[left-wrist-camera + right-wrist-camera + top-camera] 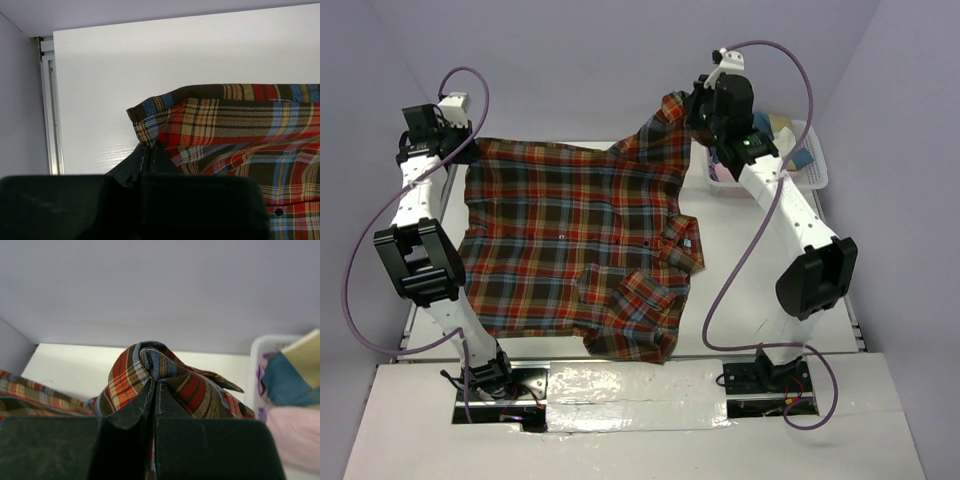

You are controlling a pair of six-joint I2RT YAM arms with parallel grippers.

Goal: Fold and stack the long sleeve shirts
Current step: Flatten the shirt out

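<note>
One long sleeve shirt [580, 240], a red-orange, brown and blue plaid flannel, lies spread over the white table with its buttons and chest pocket up. At the far left my left gripper [465, 150] is shut on the shirt's far left corner; the left wrist view shows the jaws [150, 146] pinching the hem edge of the cloth [240, 130]. My right gripper [692, 112] is shut on the shirt's far right corner and holds it raised above the table. In the right wrist view the plaid cloth [150, 365] bunches over the closed gripper [155, 384].
A white slotted basket [817, 172] with blue, pink and tan cloth stands at the back right, close behind the right gripper; its rim [256, 365] shows in the right wrist view. Bare table [740, 290] lies right of the shirt. Purple walls enclose the table.
</note>
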